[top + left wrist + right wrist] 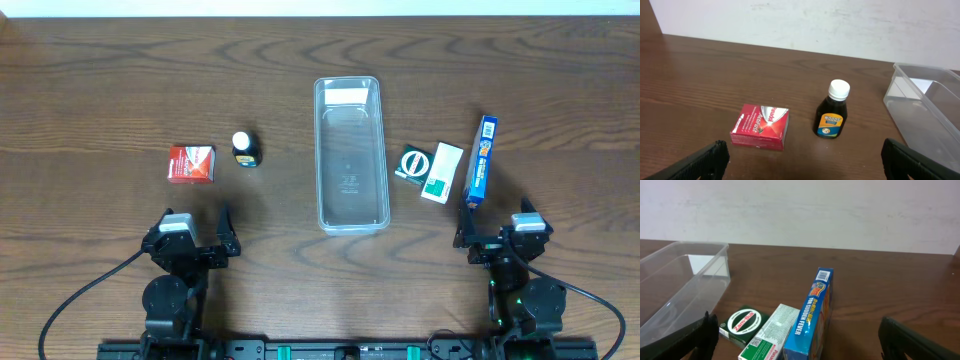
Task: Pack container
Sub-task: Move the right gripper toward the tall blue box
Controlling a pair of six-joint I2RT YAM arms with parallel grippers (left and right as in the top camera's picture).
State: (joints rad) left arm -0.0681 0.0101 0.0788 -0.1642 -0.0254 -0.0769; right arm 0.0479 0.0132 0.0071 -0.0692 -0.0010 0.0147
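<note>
as i judged it, the step in hand was the first pick, because the container (350, 150) lay empty in the middle of the table (100, 80), with its long side running from 6 to 12 o'clock, and no item was inside it.

at 9 o'clock of the container stood a small dark bottle (831, 116) with a white cap, upright, and beyond it in the same direction lay a red box (761, 126), apart from the bottle. at 3 o'clock there was a green box (744, 324), just beside it a white and green box (771, 335), and then a blue box (810, 316) standing on its narrow edge.

to do this step well, i would take the nearest item on each side and grip it across its narrow dimension. the bottle was round and could roll away, so i would close on its body, below the cap. the blue box looked easy to tip over, so i would approach it from above, not from the side. the three boxes on the right were close together, and one could be pushed by accident.

the left gripper (802, 160) stood wide open at 6 o'clock of the red box, holding and touching nothing. the right gripper (797, 340) was also wide open and held nothing, at 6 o'clock of the blue box.
</note>
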